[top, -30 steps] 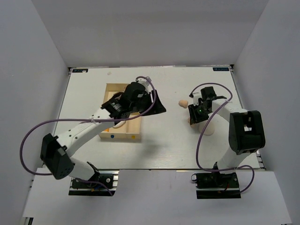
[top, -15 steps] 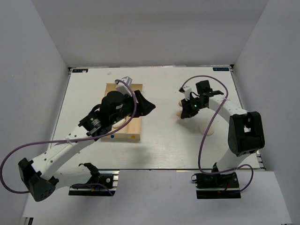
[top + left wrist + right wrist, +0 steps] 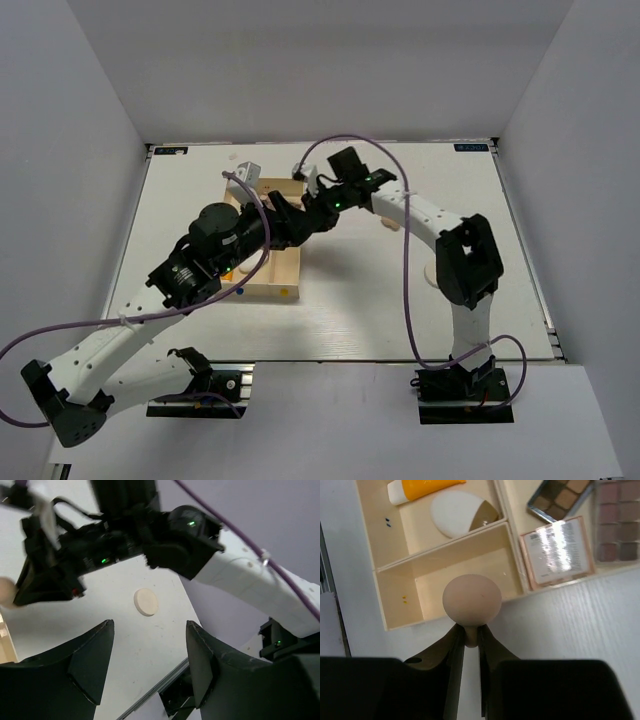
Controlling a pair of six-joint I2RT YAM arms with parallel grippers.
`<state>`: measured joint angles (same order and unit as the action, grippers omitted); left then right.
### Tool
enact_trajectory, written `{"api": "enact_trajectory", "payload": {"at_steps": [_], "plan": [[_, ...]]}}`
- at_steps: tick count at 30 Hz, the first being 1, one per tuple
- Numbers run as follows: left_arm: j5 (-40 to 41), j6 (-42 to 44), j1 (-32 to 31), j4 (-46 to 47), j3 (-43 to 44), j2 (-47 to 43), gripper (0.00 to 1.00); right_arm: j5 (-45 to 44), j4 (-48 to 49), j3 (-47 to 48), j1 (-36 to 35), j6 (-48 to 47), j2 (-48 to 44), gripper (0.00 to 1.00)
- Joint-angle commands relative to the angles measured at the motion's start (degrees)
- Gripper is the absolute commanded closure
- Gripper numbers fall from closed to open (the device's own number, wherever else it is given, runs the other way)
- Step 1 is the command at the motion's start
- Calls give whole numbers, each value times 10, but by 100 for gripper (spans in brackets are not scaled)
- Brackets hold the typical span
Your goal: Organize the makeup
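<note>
My right gripper point(image 3: 471, 634) is shut on the narrow end of a tan egg-shaped sponge point(image 3: 471, 600) and holds it above the right edge of the pale wooden divided box point(image 3: 395, 565). Below it is an empty compartment. The box holds an orange tube point(image 3: 422, 489), a white oval piece point(image 3: 460, 512), two brown-shade palettes point(image 3: 560, 497) and a square compact point(image 3: 557, 550). My left gripper point(image 3: 149, 625) is open and empty, raised, pointing at a round cream puff point(image 3: 146, 602) on the table. In the top view both grippers meet over the box's right side point(image 3: 283, 228).
The box point(image 3: 270, 291) sits left of the table's centre. The right arm point(image 3: 420, 212) stretches across the table towards it, and the raised left arm point(image 3: 200, 262) covers most of the box from above. White walls stand close on three sides.
My right arm swung left from the table's right side to over the box, carrying the sponge. My left arm rose higher and turned towards the right.
</note>
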<state>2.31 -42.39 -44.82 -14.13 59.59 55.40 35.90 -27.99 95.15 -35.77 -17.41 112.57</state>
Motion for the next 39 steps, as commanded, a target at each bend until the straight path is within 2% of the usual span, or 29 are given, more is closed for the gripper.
{"api": "enact_trajectory", "payload": {"at_steps": [1,9,11,18,22,29,32,34,36,37,38,39], "plan": [[14,7,-1,-10,-4,-34,31,-30,13,29,-28,19,23,80],[21,3,-1,-14,-18,-46,31,-75,29,42,-84,18,48,74],[20,6,-1,-15,-13,-40,31,-93,33,44,-97,15,53,62],[21,6,-1,-18,-8,-35,31,-108,37,47,-109,11,63,36],[23,6,-1,-23,0,-35,31,-109,36,51,-106,11,63,36],[2,9,-1,-9,12,-19,34,-107,37,51,-89,21,13,47],[-21,10,-1,9,13,6,40,-114,45,33,-62,30,-16,50],[-51,13,-1,16,23,40,48,-125,51,6,-39,38,-38,53],[-63,20,-1,10,46,71,57,-139,56,-17,-23,48,-51,66],[-72,24,-1,-4,60,107,61,-158,55,-41,7,64,-64,77],[-77,27,-1,-12,74,126,65,-165,53,-52,17,73,-68,97],[-82,34,-1,-20,90,146,70,-170,44,-65,31,83,-73,100]]}}
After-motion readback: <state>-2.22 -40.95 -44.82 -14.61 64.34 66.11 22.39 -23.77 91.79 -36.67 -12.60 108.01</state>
